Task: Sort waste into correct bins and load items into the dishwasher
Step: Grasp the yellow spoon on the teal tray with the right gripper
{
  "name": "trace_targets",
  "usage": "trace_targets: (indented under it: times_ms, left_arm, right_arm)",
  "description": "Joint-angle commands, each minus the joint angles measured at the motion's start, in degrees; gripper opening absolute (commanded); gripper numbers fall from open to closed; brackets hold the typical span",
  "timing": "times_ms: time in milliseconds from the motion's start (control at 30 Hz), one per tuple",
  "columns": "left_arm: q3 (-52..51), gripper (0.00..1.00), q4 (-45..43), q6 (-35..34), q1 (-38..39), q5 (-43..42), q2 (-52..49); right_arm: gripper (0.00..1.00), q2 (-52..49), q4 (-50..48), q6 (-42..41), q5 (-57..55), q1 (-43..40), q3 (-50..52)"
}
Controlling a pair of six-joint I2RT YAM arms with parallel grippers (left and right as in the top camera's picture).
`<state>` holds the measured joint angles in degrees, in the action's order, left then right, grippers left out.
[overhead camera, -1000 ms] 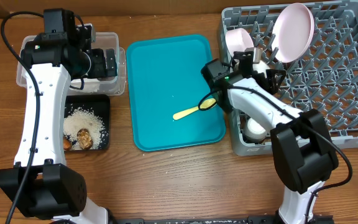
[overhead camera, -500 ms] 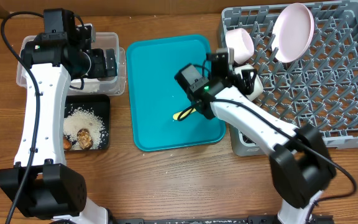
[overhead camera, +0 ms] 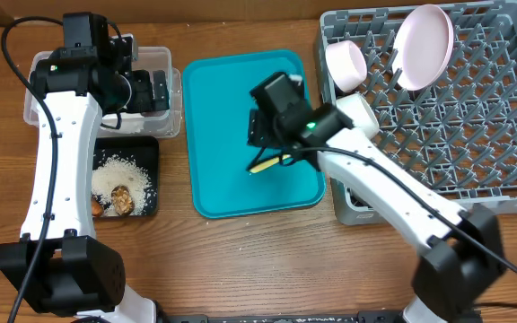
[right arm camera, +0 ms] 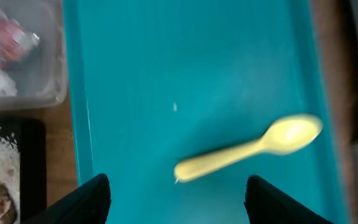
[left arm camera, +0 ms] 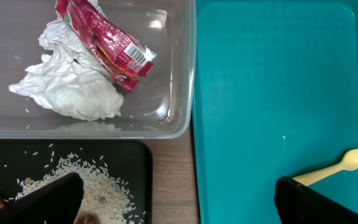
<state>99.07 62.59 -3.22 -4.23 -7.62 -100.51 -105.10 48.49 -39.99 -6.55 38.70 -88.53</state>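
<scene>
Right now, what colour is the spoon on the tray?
The spoon is pale yellow; the right wrist view shows it best.

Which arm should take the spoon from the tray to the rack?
Right. The right gripper hangs open just above the spoon on the tray, and the rack is on that arm's side. The left gripper is over the tub, farther from both.

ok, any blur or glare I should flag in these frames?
Right wrist: motion-blurred, spoon edges smeared. Left wrist: sharp, wrapper barcode crisp, slight glare on the tub wall. Overhead: sharp except for the motion-blurred right arm, evenly lit, only soft shadows.
</scene>
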Motion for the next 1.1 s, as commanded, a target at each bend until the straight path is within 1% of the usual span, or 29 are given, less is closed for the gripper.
trace_targets:
  times_ms: [0, 67, 100, 200, 300, 433, 467, 567, 633, 700, 733, 833, 900, 933, 1033, 1067]
  left_arm:
    - [1.4, 1.00, 0.0, -0.4, 0.1, 0.4, 0.7]
    - [1.4, 1.00, 0.0, -0.4, 0.1, 0.4, 0.7]
    - [1.4, 1.00, 0.0, -0.4, 0.1, 0.4, 0.7]
    - [1.4, 1.00, 0.0, -0.4, 0.1, 0.4, 0.7]
    - [1.4, 1.00, 0.0, -0.4, 0.1, 0.4, 0.7]
    - [1.4, 1.00, 0.0, -0.4, 0.1, 0.4, 0.7]
    - [1.4, 1.00, 0.0, -0.4, 0.1, 0.4, 0.7]
    - [1.4, 1.00, 0.0, -0.4, 0.1, 0.4, 0.7]
    - [1.4, 1.00, 0.0, -0.4, 0.1, 0.4, 0.7]
    - [1.4, 1.00, 0.0, -0.4, 0.1, 0.4, 0.7]
    - [1.4, 1.00, 0.0, -0.4, 0.1, 0.4, 0.7]
    - [1.4, 1.00, 0.0, -0.4, 0.1, 0.4, 0.7]
    - [1.4, 1.00, 0.0, -0.4, 0.1, 0.4, 0.7]
    - [1.4, 1.00, 0.0, -0.4, 0.1, 0.4, 0.7]
    - [1.4, 1.00, 0.0, -0.4, 0.1, 0.4, 0.7]
    - [1.4, 1.00, 0.0, -0.4, 0.1, 0.4, 0.7]
  right_arm:
    - [0.72, -6.6, 0.2, -14.7, 2.4, 0.2, -0.6]
    - [0.71, -9.0, 0.7, -16.3, 2.3, 0.2, -0.6]
    - [0.68, -10.4, 1.8, -18.7, 1.8, 0.2, -0.6]
    - [0.67, -13.6, 4.3, -21.9, -1.6, 0.1, -0.6]
    - [0.67, -14.1, 4.8, -24.0, -4.2, -0.5, -0.5]
    - [0.66, -14.8, 1.3, -25.4, -4.6, -2.4, 1.4]
    - [0.64, -15.0, -0.4, -26.5, -4.6, -2.8, 2.7]
    - [0.62, -15.5, -3.5, -26.5, -4.6, -3.5, 4.0]
    - [0.58, -15.5, -4.2, -26.5, -4.6, -3.7, 4.0]
    - [0.52, -15.5, -4.4, -26.5, -4.6, -3.7, 4.2]
    - [0.46, -15.5, -4.6, -26.5, -4.6, -3.7, 4.4]
    - [0.26, -15.5, -5.9, -26.5, -4.5, -3.7, 5.7]
    - [0.10, -15.5, -7.4, -26.5, -3.8, -3.7, 7.5]
    - [0.04, -15.5, -7.4, -26.4, -3.7, -3.7, 7.7]
    - [0.04, -15.5, -8.3, -23.7, -3.5, -3.7, 7.7]
    - [0.04, -15.5, -9.4, -19.6, -1.5, -3.7, 7.5]
